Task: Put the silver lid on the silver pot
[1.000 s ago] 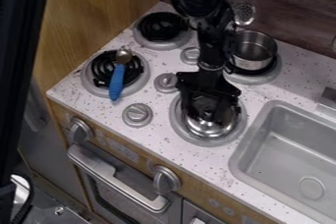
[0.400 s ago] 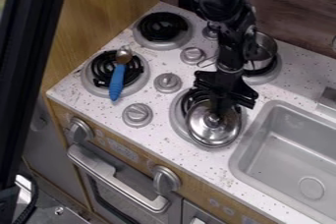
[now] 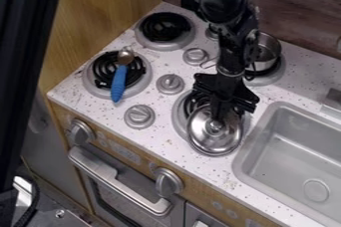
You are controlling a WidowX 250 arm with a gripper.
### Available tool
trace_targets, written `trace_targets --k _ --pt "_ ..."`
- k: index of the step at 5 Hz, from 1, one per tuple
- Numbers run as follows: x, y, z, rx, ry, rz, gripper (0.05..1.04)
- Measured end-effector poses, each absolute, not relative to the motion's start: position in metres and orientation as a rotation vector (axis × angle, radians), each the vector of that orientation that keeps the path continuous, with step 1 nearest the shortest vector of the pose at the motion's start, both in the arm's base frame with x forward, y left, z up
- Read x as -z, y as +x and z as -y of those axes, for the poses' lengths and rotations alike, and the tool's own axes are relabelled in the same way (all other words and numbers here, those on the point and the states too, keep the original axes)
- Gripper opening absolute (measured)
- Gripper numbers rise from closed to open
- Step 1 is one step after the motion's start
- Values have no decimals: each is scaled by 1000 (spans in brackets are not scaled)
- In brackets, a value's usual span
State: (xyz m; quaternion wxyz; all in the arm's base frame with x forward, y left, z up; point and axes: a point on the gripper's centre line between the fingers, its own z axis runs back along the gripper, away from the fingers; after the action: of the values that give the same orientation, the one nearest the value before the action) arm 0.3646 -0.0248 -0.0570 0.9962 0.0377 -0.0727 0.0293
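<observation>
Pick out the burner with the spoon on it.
Front-left burner: the blue-handled spoon lies across its black coils. The other three have no spoon on them.

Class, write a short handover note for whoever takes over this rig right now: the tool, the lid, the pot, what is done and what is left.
Tool: appears shut on the knob of the silver lid.
Lid: tilted, at the front burner nearer the sink.
Silver pot: on the burner behind, partly hidden by the arm, uncovered.
Done: lid apparently grasped.
Left: carry it back to the pot, level it, set it on the rim, release.
</observation>
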Motion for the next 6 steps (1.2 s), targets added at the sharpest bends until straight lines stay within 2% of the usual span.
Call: trace_targets --k 1,2,3,4,6 --pt "49 364 30 -70 71 194 200" --pt "48 365 33 -80 70 220 449" --pt "43 358 31 -74 78 221 767" --pt "40 352 30 -88 78 221 991" --pt "44 344 28 -92 80 199 997"
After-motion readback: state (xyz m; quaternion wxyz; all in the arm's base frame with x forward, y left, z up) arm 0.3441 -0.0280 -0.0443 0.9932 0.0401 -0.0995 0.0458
